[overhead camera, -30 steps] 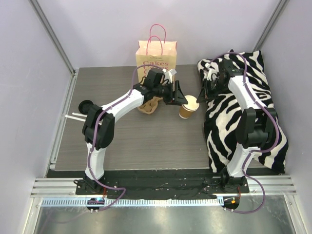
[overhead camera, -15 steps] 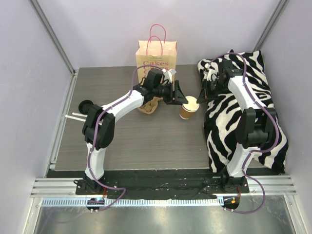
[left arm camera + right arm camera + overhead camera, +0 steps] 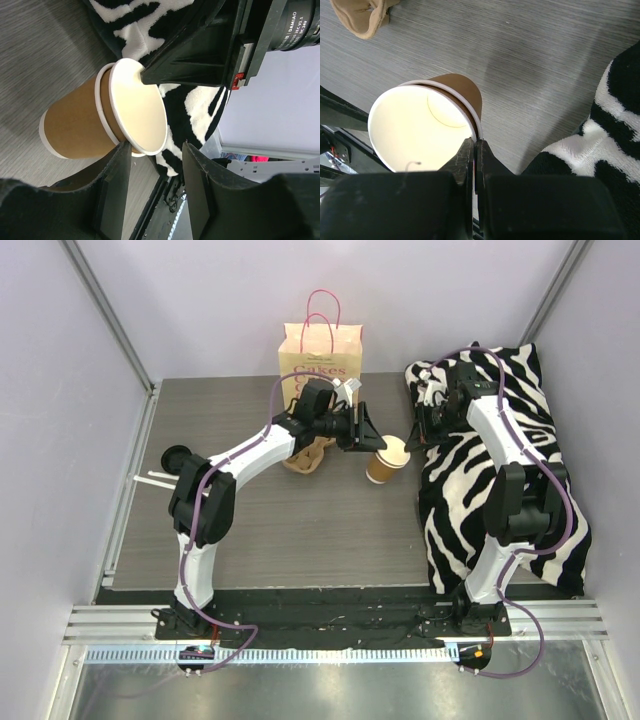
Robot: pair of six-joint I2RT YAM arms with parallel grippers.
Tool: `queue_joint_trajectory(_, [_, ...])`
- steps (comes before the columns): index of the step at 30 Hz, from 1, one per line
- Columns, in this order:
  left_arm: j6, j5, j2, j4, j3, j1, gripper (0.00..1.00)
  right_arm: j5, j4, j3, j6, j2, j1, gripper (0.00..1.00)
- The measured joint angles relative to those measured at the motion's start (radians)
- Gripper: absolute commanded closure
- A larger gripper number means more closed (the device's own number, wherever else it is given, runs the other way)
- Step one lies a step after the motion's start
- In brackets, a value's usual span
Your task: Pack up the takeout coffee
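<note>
Two nested brown paper cups (image 3: 384,464) with white rims are held tilted above the grey table, open mouths toward the wrist cameras (image 3: 80,127) (image 3: 420,127). My right gripper (image 3: 475,145) is shut on the cups' rim, one finger inside and one outside; from above it sits at the cups' right (image 3: 412,433). My left gripper (image 3: 156,165) is open, its fingers straddling the lower edge of the rim with a gap on the right side; from above it is at the cups' left (image 3: 366,437). The paper bag (image 3: 321,353) stands upright at the back.
A tan pulp cup carrier (image 3: 306,456) (image 3: 362,17) lies under the left arm. A zebra-striped cloth (image 3: 530,470) (image 3: 612,125) covers the right side. A black round lid (image 3: 178,455) and white sticks (image 3: 155,478) lie at the table's left edge.
The left gripper's fingers have drawn a little closer together around the cup rim. The cups and the right gripper have stayed where they were.
</note>
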Motion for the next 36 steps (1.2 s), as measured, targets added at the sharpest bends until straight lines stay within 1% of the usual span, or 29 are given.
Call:
queue_joint_trajectory(23, [0.005, -0.013, 0.005, 0.004, -0.009, 0.000, 0.55, 0.006, 0.000, 0.005, -0.007, 0.000, 0.011, 0.99])
queue_joint_trajectory(29, [0.014, -0.013, 0.008, -0.006, -0.009, 0.003, 0.55, -0.002, -0.003, 0.035, -0.012, -0.001, 0.011, 0.99])
queue_joint_trajectory(32, [0.027, -0.013, 0.006, -0.009, -0.009, 0.005, 0.52, -0.007, -0.005, 0.046, -0.019, -0.018, 0.011, 0.99])
queue_joint_trajectory(36, [0.051, -0.012, -0.026, -0.032, -0.008, 0.005, 0.40, -0.023, -0.011, 0.073, -0.034, -0.065, 0.013, 0.99])
